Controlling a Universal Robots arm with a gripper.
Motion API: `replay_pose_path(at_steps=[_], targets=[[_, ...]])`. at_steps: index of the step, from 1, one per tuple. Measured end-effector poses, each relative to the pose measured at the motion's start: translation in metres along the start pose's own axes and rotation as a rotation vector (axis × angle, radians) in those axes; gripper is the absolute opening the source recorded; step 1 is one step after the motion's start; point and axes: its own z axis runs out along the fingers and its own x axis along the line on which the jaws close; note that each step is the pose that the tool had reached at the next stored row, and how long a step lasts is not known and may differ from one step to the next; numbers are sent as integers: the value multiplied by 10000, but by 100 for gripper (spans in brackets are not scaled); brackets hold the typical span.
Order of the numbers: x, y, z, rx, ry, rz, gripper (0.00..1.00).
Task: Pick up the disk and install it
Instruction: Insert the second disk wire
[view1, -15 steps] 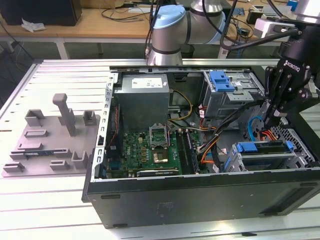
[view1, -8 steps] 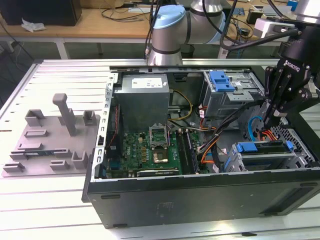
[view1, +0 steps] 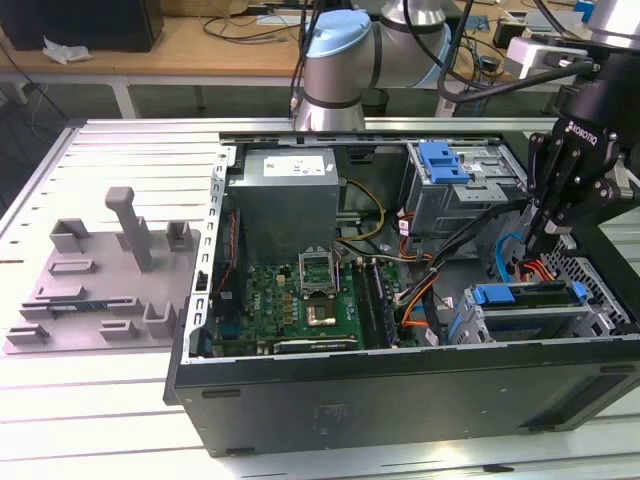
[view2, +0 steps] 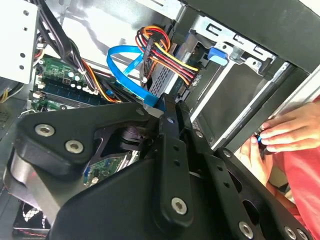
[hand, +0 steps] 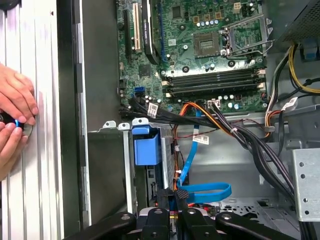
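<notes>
We judge the installing step nearly done: our pincer (view1: 535, 243), fingers closed on a cable, hangs at twelve o'clock over the disk (view1: 520, 297) seated in its bay, calling for careful clearance.

Table: a light metal top with long grooves (view1: 110, 160), under everything.
Far desk: brown wood (view1: 190, 45), with black wires (view1: 250, 25) and a black box (view1: 85, 22) on it.
Floor: dark green (view1: 60, 100), under that desk.
Light: bright.
</notes>
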Motion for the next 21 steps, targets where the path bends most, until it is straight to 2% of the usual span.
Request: replay_pose_path(at_steps=[1, 4, 6, 7, 8, 10, 11, 14, 18, 21], targets=[[10, 8, 1, 20, -110, -4, 16], [35, 24, 2, 48, -290, -10, 16], [79, 42, 10, 108, -565, -16, 16], [101, 43, 15, 183, -720, -12, 16], [131, 43, 22, 307, -843, 2, 16], [172, 44, 31, 417, -914, 17, 16], [213, 46, 39, 509, -961, 29, 16], [307, 99, 63, 700, -1029, 58, 16], [377, 135, 81, 817, -1074, 74, 16], [415, 156, 93, 948, -1127, 89, 16]])
